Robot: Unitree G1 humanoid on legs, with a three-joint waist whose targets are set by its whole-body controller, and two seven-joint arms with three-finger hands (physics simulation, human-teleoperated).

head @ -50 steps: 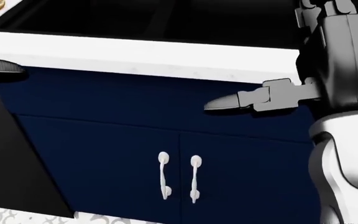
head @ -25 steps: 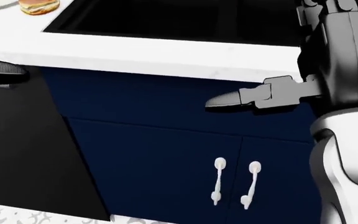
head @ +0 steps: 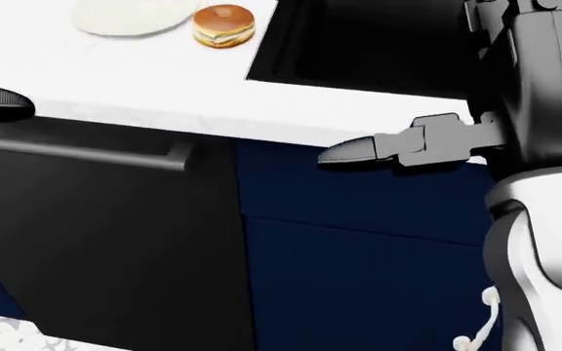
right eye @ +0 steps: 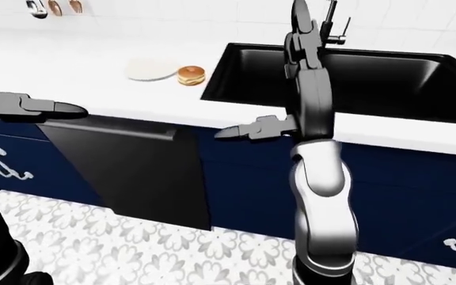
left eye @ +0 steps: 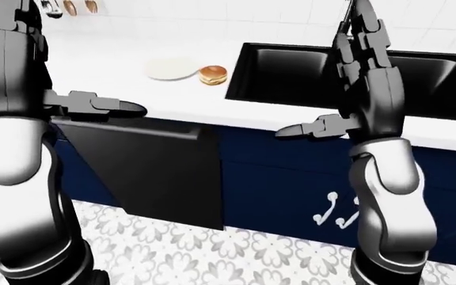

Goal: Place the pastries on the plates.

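Floor: pale grey tiles (right eye: 133,243) with a darker flower pattern, matte, along the bottom of both eye views.
Right hand: glossy grey segmented robot right hand (head: 379,151), fingers straight and pointing toward 9 o'clock in the head view, spread flat and holding nothing; it hangs before the navy cabinet face, just under the counter edge.
Left hand: matching dark grey left hand (left eye: 105,107), fingers also extended and empty, level with the counter edge at 9 o'clock in the left-eye view.
Dishwasher: flat black panel (left eye: 149,172) with a long bar handle, smooth, beneath the counter.
Cabinets: navy blue flat-front doors (right eye: 244,190) with curled white handles (left eye: 327,211).
Counter: white, faintly speckled stone slab (head: 115,88).
Sink: deep rectangular black basin (right eye: 371,71), glossy, at 1 o'clock in the right-eye view.
Pastry: round golden-brown bun-shaped pastry (head: 223,25) with a pale filling band, on the bare counter at 11 o'clock, just beside the plate.
Plate: round flat cream plate (left eye: 169,68).
Wall: white square tiles (right eye: 172,15).
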